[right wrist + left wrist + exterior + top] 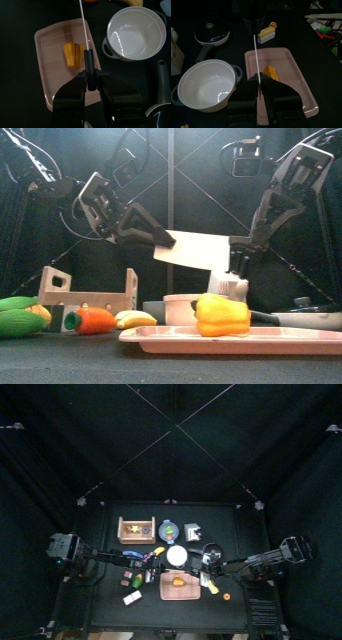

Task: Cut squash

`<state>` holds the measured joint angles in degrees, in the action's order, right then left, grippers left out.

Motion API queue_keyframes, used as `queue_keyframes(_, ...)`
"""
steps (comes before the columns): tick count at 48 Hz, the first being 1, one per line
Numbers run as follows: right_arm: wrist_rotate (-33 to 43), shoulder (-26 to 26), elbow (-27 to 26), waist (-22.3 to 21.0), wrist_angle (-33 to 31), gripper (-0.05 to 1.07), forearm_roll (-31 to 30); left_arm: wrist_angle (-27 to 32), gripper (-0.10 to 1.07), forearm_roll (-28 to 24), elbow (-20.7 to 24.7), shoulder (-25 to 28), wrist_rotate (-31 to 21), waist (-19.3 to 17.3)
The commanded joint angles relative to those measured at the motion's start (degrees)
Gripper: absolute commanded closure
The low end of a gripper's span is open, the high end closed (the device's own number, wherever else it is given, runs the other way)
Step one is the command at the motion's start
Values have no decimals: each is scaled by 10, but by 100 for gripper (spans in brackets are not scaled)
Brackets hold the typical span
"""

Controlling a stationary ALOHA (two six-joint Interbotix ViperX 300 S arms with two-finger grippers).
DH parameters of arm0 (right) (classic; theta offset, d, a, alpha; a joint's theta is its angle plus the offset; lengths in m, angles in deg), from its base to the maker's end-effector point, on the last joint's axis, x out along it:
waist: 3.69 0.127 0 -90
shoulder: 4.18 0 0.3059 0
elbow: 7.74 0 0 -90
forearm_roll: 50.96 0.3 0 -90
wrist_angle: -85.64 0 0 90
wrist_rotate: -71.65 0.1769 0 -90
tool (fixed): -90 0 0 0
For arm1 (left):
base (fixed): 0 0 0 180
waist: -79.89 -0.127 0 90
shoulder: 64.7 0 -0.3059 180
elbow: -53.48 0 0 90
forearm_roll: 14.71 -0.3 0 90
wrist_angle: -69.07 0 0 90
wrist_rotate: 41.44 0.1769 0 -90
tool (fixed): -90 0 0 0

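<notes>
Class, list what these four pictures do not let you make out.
1. The flat of the knife blade in the wrist views: both show it edge-on.
2. The underside of the squash: in the front view the wall of the tray hides it.
3. Top view: the table items are too small to name.

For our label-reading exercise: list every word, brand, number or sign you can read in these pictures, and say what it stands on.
None can be read: no word, number or sign shows on the pink tray, the white pot, the knife blade or the wooden box.
</notes>
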<state>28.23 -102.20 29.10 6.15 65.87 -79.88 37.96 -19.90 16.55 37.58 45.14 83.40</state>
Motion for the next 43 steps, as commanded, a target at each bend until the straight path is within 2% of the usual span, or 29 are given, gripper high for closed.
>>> queue_keyframes(1, 3, -8, -14, 1, -1, 48, 1, -5, 50, -2, 14, -4, 0, 3)
queue_keyframes(16, 0, -3, -7, 40, -4, 48, 36, -6, 50, -2, 21, 17, 1, 25)
queue_keyframes(33, 1, 27, -1, 41, -4, 48, 36, -6, 50, -2, 44, 63, 1, 31)
queue_keyframes(43, 1, 39, 0, 43, -4, 48, 37, -5, 50, 0, 47, 73, -1, 31)
